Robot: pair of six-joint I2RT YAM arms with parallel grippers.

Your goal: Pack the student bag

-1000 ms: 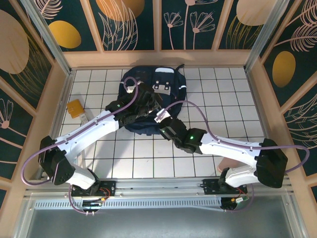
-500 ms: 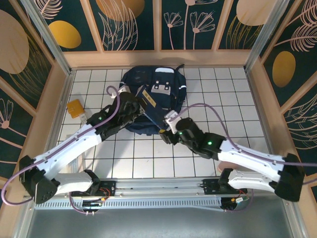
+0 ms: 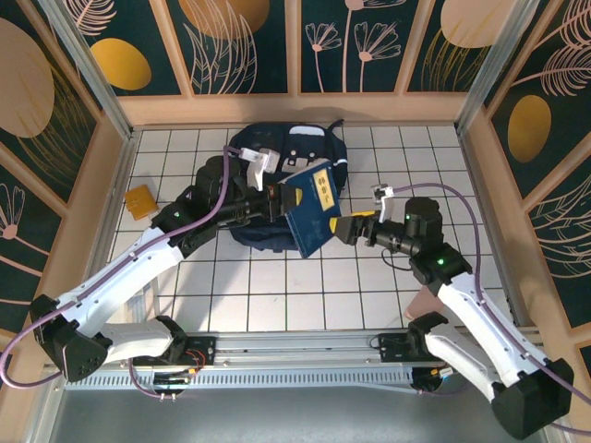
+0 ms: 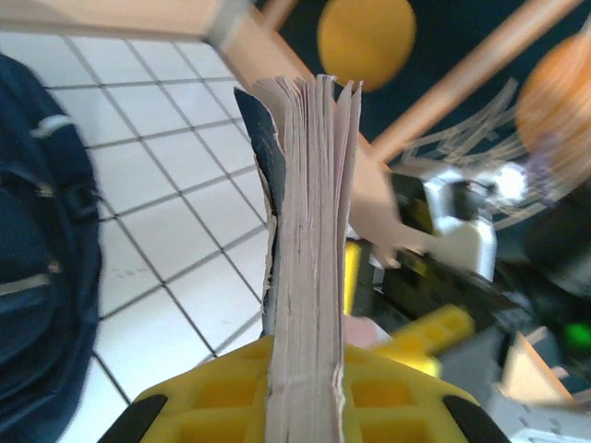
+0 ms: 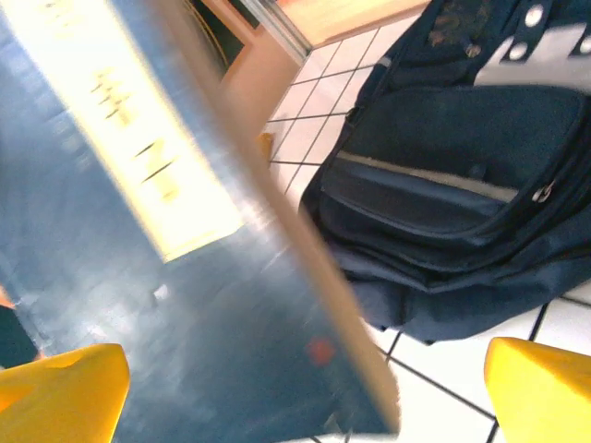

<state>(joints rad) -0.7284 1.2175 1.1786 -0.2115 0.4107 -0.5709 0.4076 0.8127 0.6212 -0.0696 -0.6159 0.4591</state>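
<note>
The student bag, navy blue with a grey patch, lies at the back middle of the tiled table. My left gripper is shut on a blue book with a yellow label and holds it up on edge over the bag's front right. In the left wrist view the book's page edge runs up from between my yellow fingers, with the bag to the left. My right gripper stands open just right of the book. Its fingertips are spread wide, facing the book cover and the bag.
A small orange-yellow packet lies at the left of the table near the wooden side wall. A pale pink thing lies under the right arm at the near right. Bare white tiles stretch in front of the bag.
The right gripper has opened, let go of the book and swung back to the right. The left gripper has closed tighter on the book and lifted it up and to the right.
</note>
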